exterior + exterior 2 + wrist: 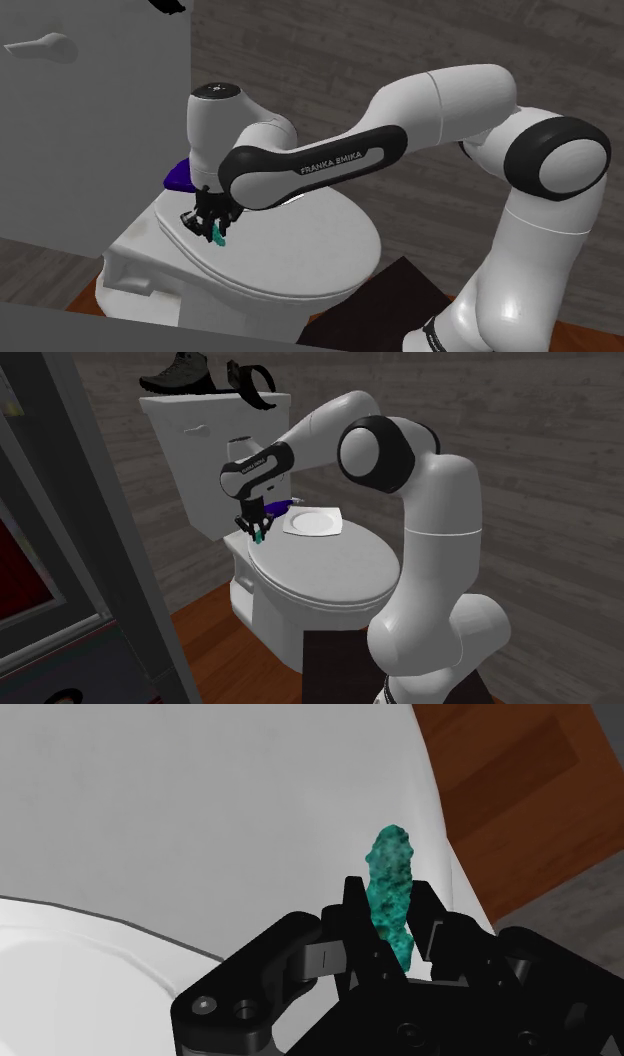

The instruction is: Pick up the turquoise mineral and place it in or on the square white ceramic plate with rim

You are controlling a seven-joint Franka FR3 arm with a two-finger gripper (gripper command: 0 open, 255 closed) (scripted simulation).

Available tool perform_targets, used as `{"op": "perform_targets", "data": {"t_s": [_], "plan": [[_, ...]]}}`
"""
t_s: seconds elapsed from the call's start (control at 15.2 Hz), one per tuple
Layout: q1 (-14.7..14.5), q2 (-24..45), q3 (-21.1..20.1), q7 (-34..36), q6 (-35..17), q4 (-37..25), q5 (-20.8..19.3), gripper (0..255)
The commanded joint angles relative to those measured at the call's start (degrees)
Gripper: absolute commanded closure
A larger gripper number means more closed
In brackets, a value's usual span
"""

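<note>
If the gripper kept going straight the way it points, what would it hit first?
Probably the white toilet lid below it; the turquoise mineral that the gripper holds juts ahead, so that would touch first.

Light's soft & even, prob from overhead. Toilet lid (pixel 330 567) reads pale grey-white, w/ faint shade under the arm (pixel 310 432). Wood wall (pixel 500 412) sits dim. Wrist view: gripper (pixel 390 904) nearly pure black, turquoise mineral (pixel 390 869) evenly lit, mottled.
</note>
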State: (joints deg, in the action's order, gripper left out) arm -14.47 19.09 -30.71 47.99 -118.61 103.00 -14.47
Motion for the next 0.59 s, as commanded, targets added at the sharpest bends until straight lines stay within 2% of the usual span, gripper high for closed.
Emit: {"op": "perform_targets", "data": {"t_s": [0.0,0.53], "plan": [[0.0,-0.45,-0.19,-0.28,1.49,-1.1,0.4,255],[0.24,-2.46,-0.76,-1.48,6.83,-4.79,1.92,255]]}}
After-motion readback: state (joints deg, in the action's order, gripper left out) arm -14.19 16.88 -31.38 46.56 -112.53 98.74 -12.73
